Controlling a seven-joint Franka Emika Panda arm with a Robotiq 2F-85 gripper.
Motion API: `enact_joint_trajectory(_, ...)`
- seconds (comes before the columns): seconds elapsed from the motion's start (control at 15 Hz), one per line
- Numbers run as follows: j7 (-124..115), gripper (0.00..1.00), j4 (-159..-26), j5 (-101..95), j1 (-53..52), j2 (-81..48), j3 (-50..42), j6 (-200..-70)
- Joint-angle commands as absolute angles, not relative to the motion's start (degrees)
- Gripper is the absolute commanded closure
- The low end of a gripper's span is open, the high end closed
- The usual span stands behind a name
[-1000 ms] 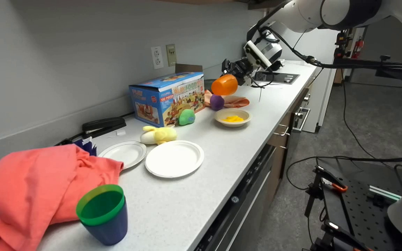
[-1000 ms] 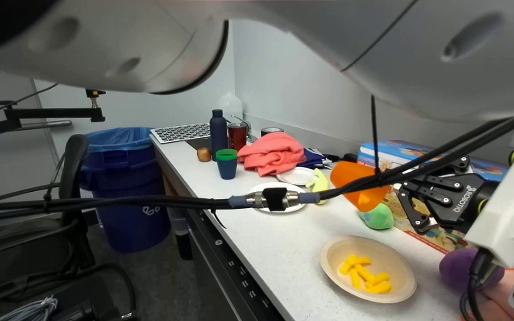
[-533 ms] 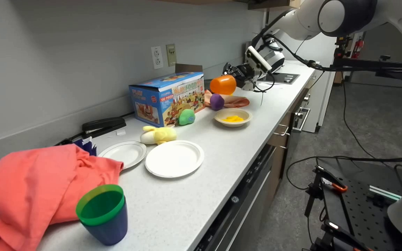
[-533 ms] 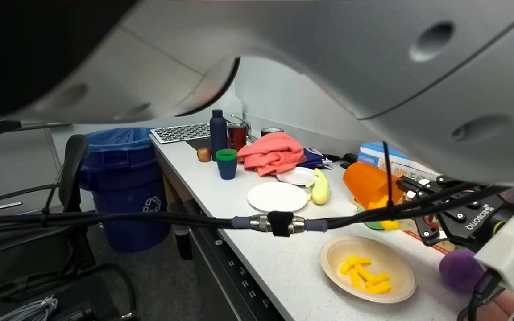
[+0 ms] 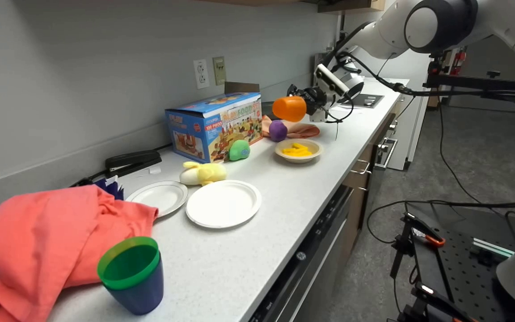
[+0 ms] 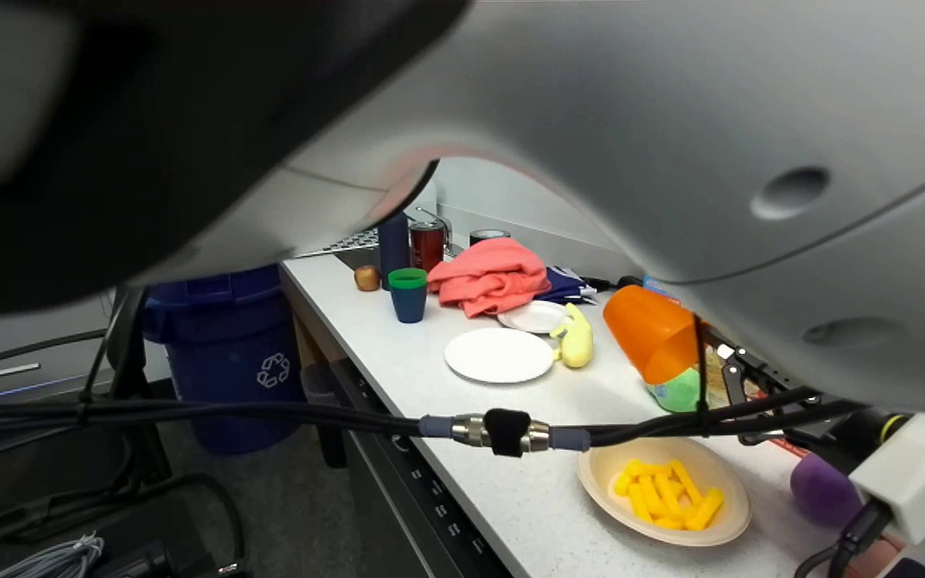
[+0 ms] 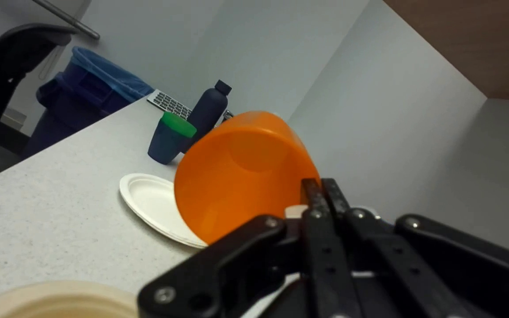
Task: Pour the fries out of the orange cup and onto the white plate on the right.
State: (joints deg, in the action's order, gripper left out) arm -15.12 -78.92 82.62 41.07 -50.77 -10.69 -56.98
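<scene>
My gripper (image 7: 323,187) is shut on the rim wall of the orange cup (image 7: 241,172), one finger inside and one outside. The cup is tipped on its side in the air, mouth toward the gripper and downward; no fries show inside it. It also shows in both exterior views (image 5: 289,109) (image 6: 649,333). Yellow fries (image 6: 667,491) lie in the beige bowl (image 6: 731,526) below the cup; its rim shows in the wrist view (image 7: 55,291). A larger white plate (image 5: 224,204) and a smaller white plate (image 5: 164,197) lie bare on the counter.
A play food box (image 5: 221,127), green toy (image 5: 239,150), purple ball (image 5: 278,131) and yellow toy (image 5: 204,173) stand along the wall side. A green-rimmed blue cup (image 5: 137,286) and coral cloth (image 5: 56,237) are farther off. Arm cables (image 6: 270,409) cross an exterior view.
Half a second ago fries were falling from the cup's mouth. Now more fries lie in the beige bowl and the cup looks empty. The cup is still held and tipped, slightly shifted.
</scene>
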Motion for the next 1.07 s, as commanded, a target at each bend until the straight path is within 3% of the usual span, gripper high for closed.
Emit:
enact_joint_trajectory(0.0, -19.3, 0.99, -75.0, 83.0, 41.4, -53.2, -10.1, -52.1)
enact_joint_trajectory(0.53, -16.2, 0.99, -71.5, 70.3, 36.2, -49.3, -14.9, -57.2)
enact_joint_trajectory(1.0, -7.5, 0.99, -76.7, 57.0, 28.5, -39.9, -15.9, -64.6)
